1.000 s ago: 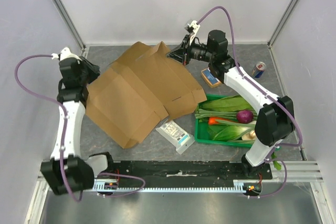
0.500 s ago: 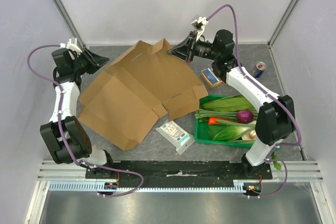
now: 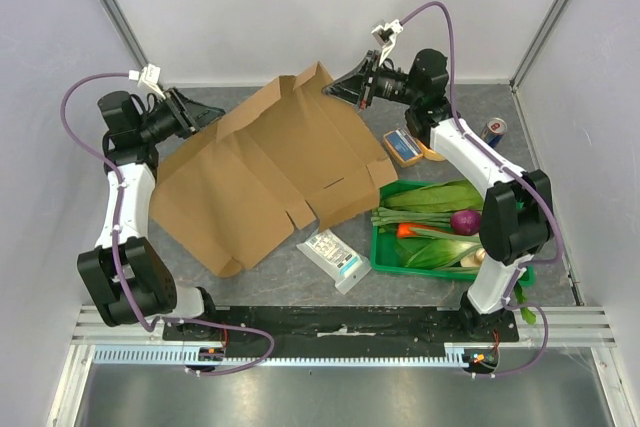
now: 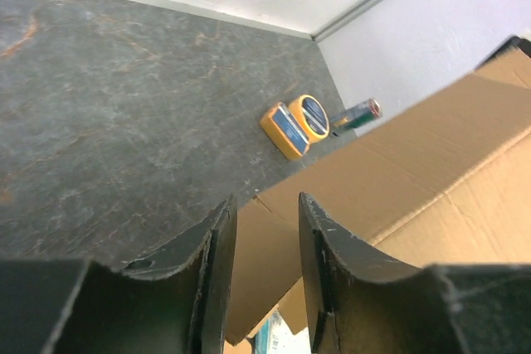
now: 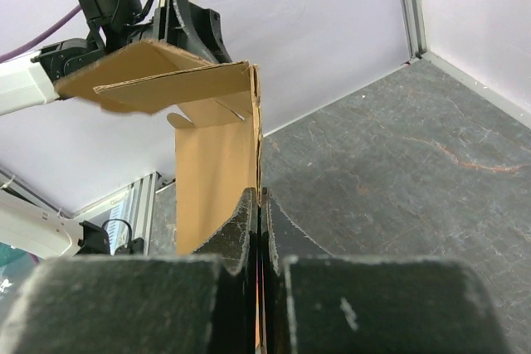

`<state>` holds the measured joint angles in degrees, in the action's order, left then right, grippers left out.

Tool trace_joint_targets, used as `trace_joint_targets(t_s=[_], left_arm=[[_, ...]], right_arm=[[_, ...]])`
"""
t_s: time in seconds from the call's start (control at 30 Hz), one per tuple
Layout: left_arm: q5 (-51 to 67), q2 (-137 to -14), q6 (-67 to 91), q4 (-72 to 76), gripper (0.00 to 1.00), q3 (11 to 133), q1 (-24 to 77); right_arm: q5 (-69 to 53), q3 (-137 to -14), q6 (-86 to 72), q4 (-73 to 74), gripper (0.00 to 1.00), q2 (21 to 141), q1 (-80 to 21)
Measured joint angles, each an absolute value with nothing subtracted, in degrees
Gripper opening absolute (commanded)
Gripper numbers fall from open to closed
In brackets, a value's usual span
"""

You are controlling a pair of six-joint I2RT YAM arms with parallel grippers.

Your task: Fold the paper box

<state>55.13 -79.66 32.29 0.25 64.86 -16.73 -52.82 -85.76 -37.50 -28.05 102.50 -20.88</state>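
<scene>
The paper box point(image 3: 265, 177) is a big brown cardboard sheet, partly folded, lying in the middle of the table with its far side raised. My right gripper point(image 3: 337, 90) is shut on the edge of the raised far flap, which runs edge-on from the closed tips point(image 5: 260, 192) in the right wrist view. My left gripper point(image 3: 208, 115) is at the box's far left corner, open. A cardboard flap point(image 4: 265, 263) shows face-on in the gap between its fingers point(image 4: 217, 263). The right wrist view shows the left gripper point(image 5: 187, 26) right behind the box's upper flaps point(image 5: 166, 76).
A green crate point(image 3: 378, 247) of vegetables stands right of the box. A white-and-blue packet point(image 3: 335, 257) lies near the box's front corner. A yellow-and-blue tape measure point(image 3: 403, 147) and a can point(image 3: 492, 131) sit at the back right. Walls close in the far side.
My right gripper has risen with the far flap, tipping it up. My left arm swung out and its gripper moved right to the box's far left corner.
</scene>
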Motion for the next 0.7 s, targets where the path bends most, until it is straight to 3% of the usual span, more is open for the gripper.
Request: trace_joint_targets(t_s=[0.37,0.57,0.7], left_arm=[[56.2,-79.2,27.6,-8.1,0.31,65.7,-16.7],[52.3,-79.0,23.4,-12.4,0.48,65.8,-15.9],[49.0,-79.1,19.9,-15.7,0.49,66.9,-13.4]], right_arm=[[-55.2,-88.6,-40.7,-28.2,0.00,103.3,-20.1],[-56.0,-88.6,-42.8,-29.7,0.00,103.3,-20.0],[-56.7,-89.7,-44.6,-31.4,0.00,104.2,-20.0]])
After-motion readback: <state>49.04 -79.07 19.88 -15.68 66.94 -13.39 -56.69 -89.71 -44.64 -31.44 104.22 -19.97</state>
